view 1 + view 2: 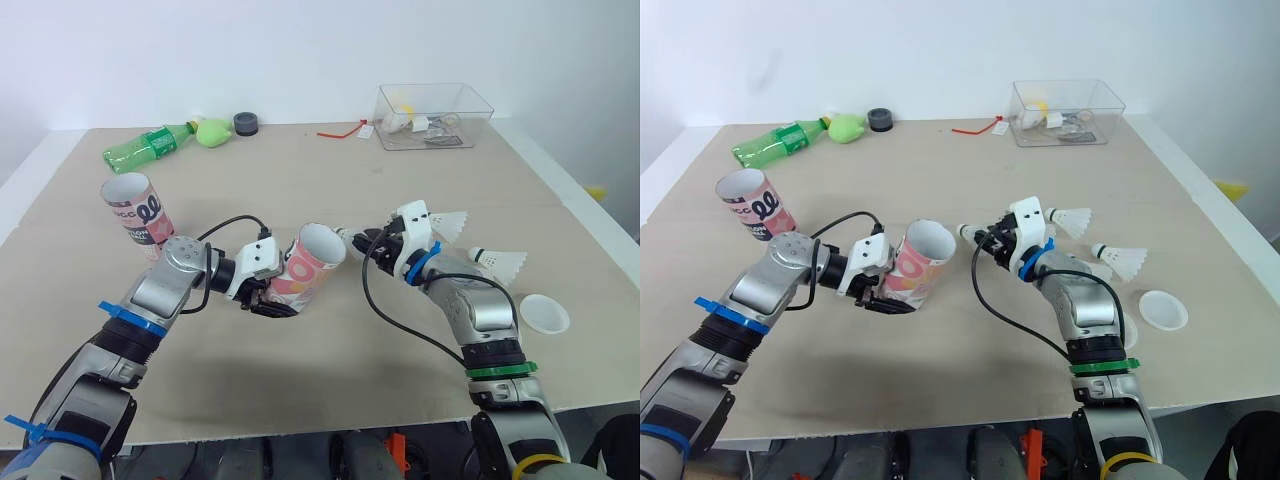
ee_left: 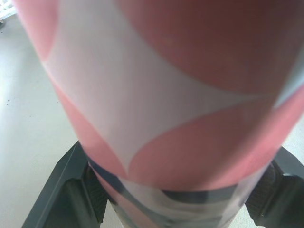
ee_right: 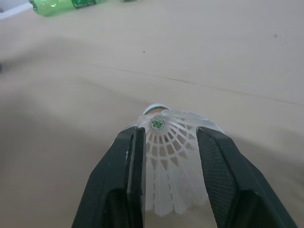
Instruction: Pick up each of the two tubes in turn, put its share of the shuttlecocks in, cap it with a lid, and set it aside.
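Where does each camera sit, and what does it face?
Left eye view: head, looking down at the table, both arms showing.
Right eye view: beside it, same scene.
Left wrist view: along the left gripper, shut on the pink tube.
Right wrist view: along the right gripper, open over a shuttlecock.
Both eye views share pink tube and shuttlecock.

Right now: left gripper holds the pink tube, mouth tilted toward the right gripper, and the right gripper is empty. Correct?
Correct. The right gripper is empty: the right wrist view shows it still open over a shuttlecock. The left gripper does hold the pink tube, mouth tilted toward the right gripper.
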Controlling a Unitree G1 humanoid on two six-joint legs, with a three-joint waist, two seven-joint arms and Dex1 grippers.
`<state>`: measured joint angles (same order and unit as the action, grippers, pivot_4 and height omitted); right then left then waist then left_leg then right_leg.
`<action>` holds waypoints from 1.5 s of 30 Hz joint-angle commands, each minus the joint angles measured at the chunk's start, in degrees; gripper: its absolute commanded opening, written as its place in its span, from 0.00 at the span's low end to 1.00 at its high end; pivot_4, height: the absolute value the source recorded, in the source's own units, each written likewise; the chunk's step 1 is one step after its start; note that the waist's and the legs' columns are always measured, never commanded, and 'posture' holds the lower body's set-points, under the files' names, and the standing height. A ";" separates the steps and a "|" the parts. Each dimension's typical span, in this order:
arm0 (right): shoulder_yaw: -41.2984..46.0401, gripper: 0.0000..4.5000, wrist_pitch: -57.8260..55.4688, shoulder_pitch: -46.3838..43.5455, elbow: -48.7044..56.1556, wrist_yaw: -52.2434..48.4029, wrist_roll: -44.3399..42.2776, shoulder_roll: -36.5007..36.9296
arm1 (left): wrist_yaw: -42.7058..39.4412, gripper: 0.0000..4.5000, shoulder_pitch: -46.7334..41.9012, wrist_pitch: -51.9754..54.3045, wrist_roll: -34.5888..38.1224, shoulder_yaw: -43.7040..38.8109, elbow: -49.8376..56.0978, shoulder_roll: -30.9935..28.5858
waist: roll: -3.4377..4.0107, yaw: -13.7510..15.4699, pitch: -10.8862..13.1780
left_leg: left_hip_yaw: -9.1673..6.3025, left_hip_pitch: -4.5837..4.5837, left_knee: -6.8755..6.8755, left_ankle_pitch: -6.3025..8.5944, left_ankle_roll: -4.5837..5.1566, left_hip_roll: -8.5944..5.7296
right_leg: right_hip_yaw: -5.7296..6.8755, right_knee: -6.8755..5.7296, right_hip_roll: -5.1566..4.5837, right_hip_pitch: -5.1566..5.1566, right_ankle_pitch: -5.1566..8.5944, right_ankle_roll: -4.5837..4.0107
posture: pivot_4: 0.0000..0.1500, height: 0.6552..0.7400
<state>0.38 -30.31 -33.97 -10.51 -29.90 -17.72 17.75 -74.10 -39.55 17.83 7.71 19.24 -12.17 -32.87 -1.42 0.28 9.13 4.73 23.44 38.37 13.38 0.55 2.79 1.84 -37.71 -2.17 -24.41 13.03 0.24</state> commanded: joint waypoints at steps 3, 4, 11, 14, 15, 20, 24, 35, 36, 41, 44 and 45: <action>1.14 0.42 0.42 0.80 3.09 -0.76 -0.51 0.75 | 0.87 0.67 0.73 0.25 -0.51 -1.32 0.94 -1.27 | 0.00 0.00 0.00 | 0.00 0.00 0.00 0.00 0.00 0.00 | 0.00 0.00 0.00 0.00 0.00 0.00 | 1.00 1.00; 1.35 0.42 0.19 1.21 3.71 -0.93 -0.71 1.07 | 0.86 0.67 0.80 0.30 -0.47 -1.33 1.02 -1.32 | 0.00 0.00 0.00 | 0.00 0.00 0.00 0.00 0.00 0.00 | 0.00 0.00 0.00 0.00 0.00 0.00 | 1.00 1.00; 2.54 0.42 -1.46 6.05 11.15 -3.04 -2.06 4.93 | 0.62 0.67 1.35 0.46 -0.22 -1.65 1.62 -1.87 | 0.00 -0.01 0.00 | -0.01 0.00 -0.02 0.00 0.00 0.02 | 0.01 0.00 0.00 -0.01 0.02 -0.02 | 1.00 1.00; 3.63 0.42 -2.73 8.47 15.38 -3.61 -3.58 6.48 | -0.13 0.67 1.59 0.26 1.71 -4.07 0.93 -2.69 | 0.00 -0.11 0.00 | 0.00 -0.01 -0.05 0.00 0.00 0.04 | -0.01 0.00 0.03 -0.02 0.03 -0.03 | 1.00 1.00; 3.76 0.42 -2.90 8.86 16.11 -3.58 -3.72 6.70 | -0.27 0.67 1.66 0.12 2.15 -4.67 0.69 -2.90 | 0.00 -0.17 0.00 | 0.01 -0.01 -0.05 0.00 0.00 0.07 | -0.01 0.00 0.06 -0.03 0.04 -0.04 | 1.00 1.00; 4.30 0.42 -6.30 9.09 21.76 -1.42 -5.73 6.12 | -1.49 0.67 3.79 -4.24 2.27 -7.18 -1.16 -6.29 | 0.00 -0.18 0.01 | 0.01 -0.02 -0.06 0.00 0.00 0.21 | 0.00 0.00 0.21 -0.08 0.04 -0.12 | 1.00 1.00; 1.65 0.42 -9.45 8.69 24.80 2.68 -5.67 2.81 | -1.94 0.67 4.97 -5.16 2.32 -7.69 -0.43 -7.34 | -0.01 -0.08 0.00 | -0.01 0.00 -0.10 0.01 -0.02 0.19 | 0.03 0.00 0.17 -0.08 0.07 -0.16 | 1.00 1.00; 0.07 0.42 -11.26 7.90 23.34 7.72 -4.25 -0.69 | -0.71 0.67 6.01 -4.24 2.61 -8.06 0.64 -7.09 | -0.01 -0.04 0.00 | 0.02 0.00 -0.10 0.02 -0.03 0.18 | 0.01 0.01 0.14 -0.09 0.08 -0.14 | 1.00 1.00; 0.14 0.42 -11.24 7.48 22.57 7.93 -4.24 -1.06 | -0.58 0.67 5.96 -4.17 2.59 -8.05 0.67 -6.96 | -0.01 -0.04 0.00 | 0.02 0.00 -0.10 0.02 -0.03 0.18 | 0.01 0.01 0.14 -0.09 0.08 -0.15 | 1.00 1.00; 0.32 0.42 -10.73 5.84 19.60 8.71 -4.15 -2.77 | 0.00 0.67 5.81 -3.90 2.54 -7.95 0.87 -6.42 | -0.01 -0.05 0.00 | 0.00 -0.01 -0.10 0.02 -0.03 0.19 | 0.03 0.00 0.17 -0.08 0.07 -0.16 | 1.00 1.00; 0.11 0.42 -10.60 5.05 17.89 8.97 -4.17 -3.83 | 0.15 0.67 5.93 -3.79 2.54 -7.89 1.05 -6.36 | -0.01 -0.05 0.00 | 0.01 0.00 -0.10 0.02 -0.03 0.19 | 0.02 0.00 0.16 -0.08 0.07 -0.16 | 1.00 1.00; -0.01 0.42 -10.49 4.81 17.24 9.13 -3.99 -4.10 | 0.18 0.67 5.98 -3.77 2.55 -7.87 1.11 -6.37 | -0.01 -0.05 0.00 | 0.02 0.00 -0.10 0.02 -0.03 0.19 | 0.02 0.01 0.15 -0.09 0.07 -0.15 | 1.00 1.00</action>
<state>0.03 -41.89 -27.81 6.57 -21.04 -21.75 14.12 -74.25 -33.66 13.90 10.09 12.05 -12.58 -39.15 -1.43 0.23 9.13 4.75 23.43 38.27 13.39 0.52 2.98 1.86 -37.70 -2.01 -24.50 13.10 0.09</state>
